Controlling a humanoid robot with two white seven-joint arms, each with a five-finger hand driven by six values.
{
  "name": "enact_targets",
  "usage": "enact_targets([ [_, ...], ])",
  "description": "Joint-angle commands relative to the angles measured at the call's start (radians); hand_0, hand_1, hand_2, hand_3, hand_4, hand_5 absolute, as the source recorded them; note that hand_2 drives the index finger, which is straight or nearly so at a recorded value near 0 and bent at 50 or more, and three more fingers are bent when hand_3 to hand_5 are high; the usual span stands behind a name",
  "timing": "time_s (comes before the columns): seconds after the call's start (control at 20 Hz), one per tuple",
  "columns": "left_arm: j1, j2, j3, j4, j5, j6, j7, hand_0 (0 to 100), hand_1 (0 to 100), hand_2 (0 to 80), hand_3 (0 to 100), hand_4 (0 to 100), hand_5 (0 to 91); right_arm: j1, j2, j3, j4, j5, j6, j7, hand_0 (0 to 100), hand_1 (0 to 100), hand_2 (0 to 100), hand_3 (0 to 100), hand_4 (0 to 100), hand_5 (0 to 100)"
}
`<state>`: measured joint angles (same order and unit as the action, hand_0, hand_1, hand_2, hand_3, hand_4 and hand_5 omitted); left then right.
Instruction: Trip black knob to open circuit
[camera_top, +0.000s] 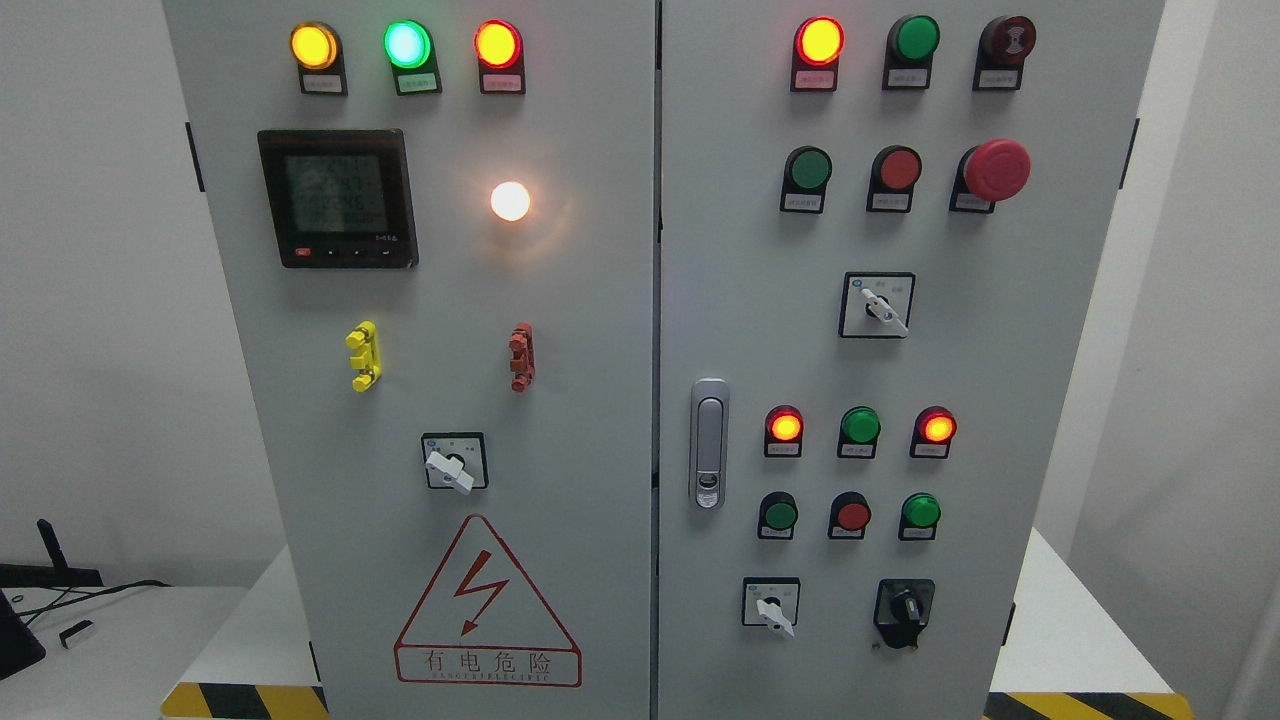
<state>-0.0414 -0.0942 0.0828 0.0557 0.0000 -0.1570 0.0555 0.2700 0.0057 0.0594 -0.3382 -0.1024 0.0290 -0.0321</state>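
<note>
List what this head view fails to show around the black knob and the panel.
- Both robot hands: outside the frame.
- Label under the black knob: none legible, and the pointer marks are too small.
- Meter display: digits blurred.
- Tags under the indicator lamps: print too small.
- Cabinet bottom: cut by the lower edge.

The warning triangle (487, 603) on the cabinet door (560, 400) reads "有电危险".

From my remote seat I log: plain white walls (90, 300) on both sides, evenly lit, with a corner line at far right. A white table (1060, 640) at the bottom carries yellow-and-black hazard tape (240, 700) along its front edge. At lower left, I note black cables (90, 592), a dark upright antenna-like piece (50, 545).
</note>
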Motion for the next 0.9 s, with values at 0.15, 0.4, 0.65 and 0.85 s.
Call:
enact_targets([
  [0.15,0.000,-0.001,0.000,0.000,-0.031,0.001,0.000,12,39,0.0,0,0,0.0,0.165,-0.030,-0.004,-0.426,0.001,-0.165,-0.008,28,30,0,1,4,0],
  [0.4,0.000,0.001,0.000,0.001,-0.031,0.001,0.000,12,39,0.0,0,0,0.0,0.184,-0.023,-0.004,-0.481,0.000,-0.476,-0.127,25,42,13,22,21,12],
  [0.65,0.000,0.001,0.000,0.001,-0.031,0.001,0.000,12,39,0.0,0,0,0.0,0.247,-0.016,-0.003,-0.671,0.000,-0.650,-0.264,21,51,20,38,33,30],
  [0.85,0.000,0.001,0.000,0.001,-0.031,0.001,0.000,12,39,0.0,0,0,0.0,0.287,-0.018,-0.016,-0.807,0.001,-0.745,-0.278,22,56,29,53,50,55],
])
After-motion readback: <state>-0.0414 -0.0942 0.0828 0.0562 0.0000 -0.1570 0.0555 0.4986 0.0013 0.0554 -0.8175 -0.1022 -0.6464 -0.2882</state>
